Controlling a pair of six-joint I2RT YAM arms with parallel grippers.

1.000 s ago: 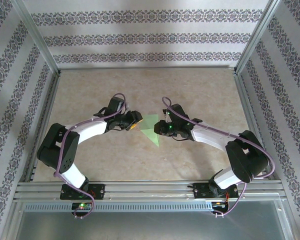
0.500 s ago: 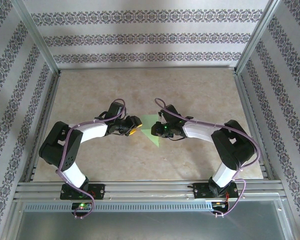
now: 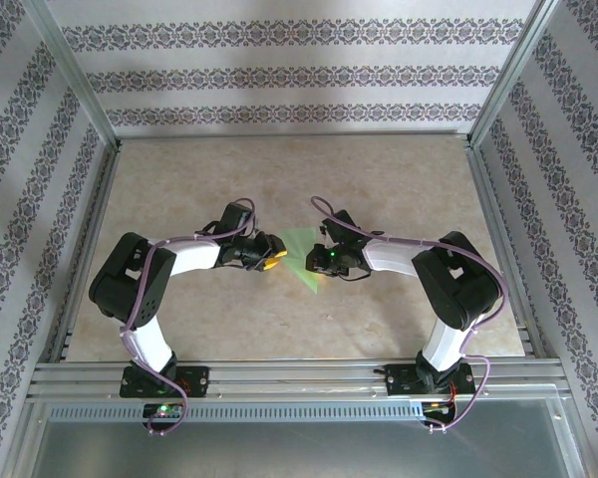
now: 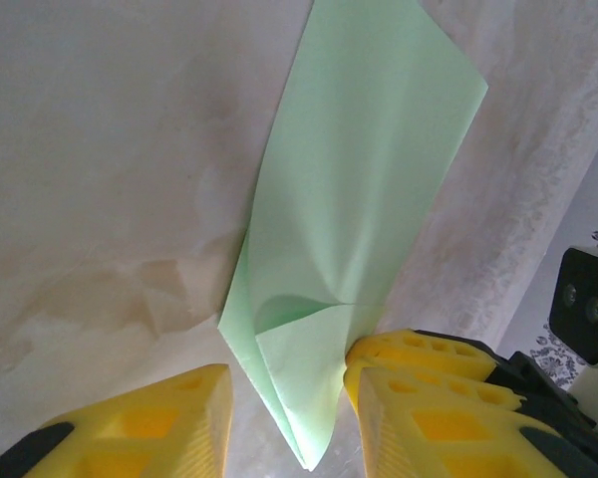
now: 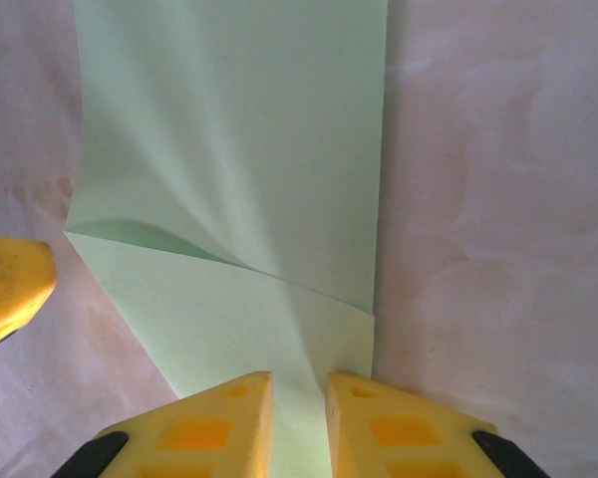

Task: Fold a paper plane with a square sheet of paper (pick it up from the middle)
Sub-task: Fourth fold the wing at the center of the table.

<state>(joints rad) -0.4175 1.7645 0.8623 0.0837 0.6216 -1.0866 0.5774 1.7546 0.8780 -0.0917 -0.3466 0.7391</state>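
Observation:
The square sheet of paper [image 3: 304, 251] is light green and lies on the table, folded into a pointed shape with a loose flap, a half-formed paper plane. In the left wrist view the paper [image 4: 369, 179] runs its point down between the fingers of my left gripper [image 4: 287, 373]. Those jaws stand apart; the right finger [image 4: 419, 368] touches the paper's edge and the left finger is clear of it. My right gripper [image 5: 299, 388] is narrowly open over the paper [image 5: 239, 149] at its near edge. From above, my left gripper [image 3: 271, 261] and right gripper [image 3: 319, 259] face each other across the paper.
The beige tabletop [image 3: 299, 179] is open behind the grippers. Metal frame rails [image 3: 299, 376] run along the near edge and patterned walls stand on three sides. A fingertip [image 5: 10, 284] of the left gripper shows at the left of the right wrist view.
Both grippers have come down a little toward the table, and both elbows have moved inward. The left jaws have narrowed around the paper's point.

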